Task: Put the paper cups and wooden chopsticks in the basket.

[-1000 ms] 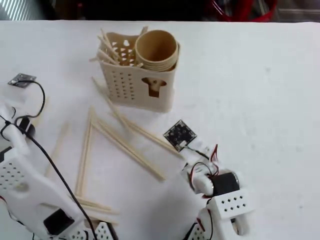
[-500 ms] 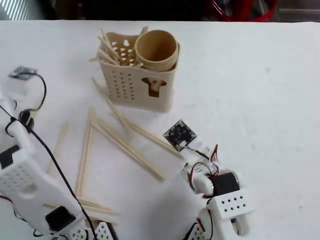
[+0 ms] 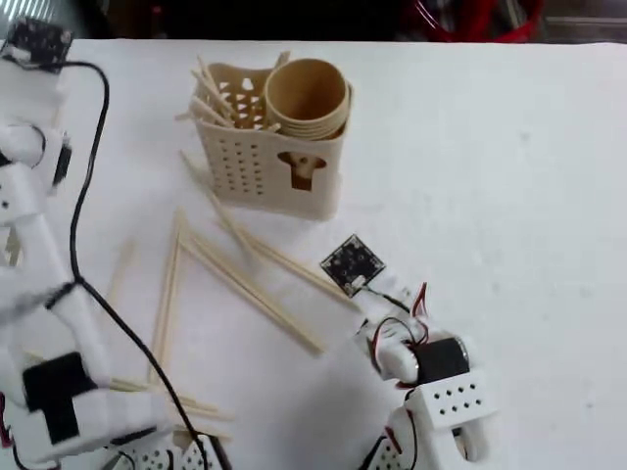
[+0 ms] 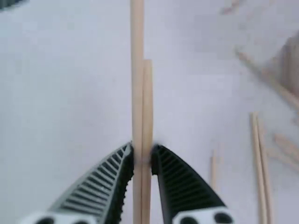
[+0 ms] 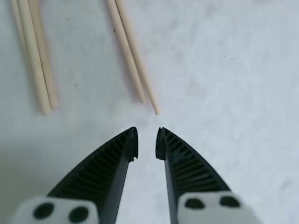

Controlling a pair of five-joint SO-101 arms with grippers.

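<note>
Left fingers pinched tight on chopstick pair, up by left edge of worktop. Right fingers slightly apart, gripping nothing, near edge. Paper cups plus some sticks already in basket by far edge. Loose chopsticks left mid-worktop, so halfway-ish lol.

Left wrist view: chopstick pair in left gripper runs off frame at bottom but only one stick does at top, so we can see just one tip; basket at frame edge is a blur. High view: left arm smeared & partly out of frame; cups mostly behind basket wall, no. unclear to us.
</note>
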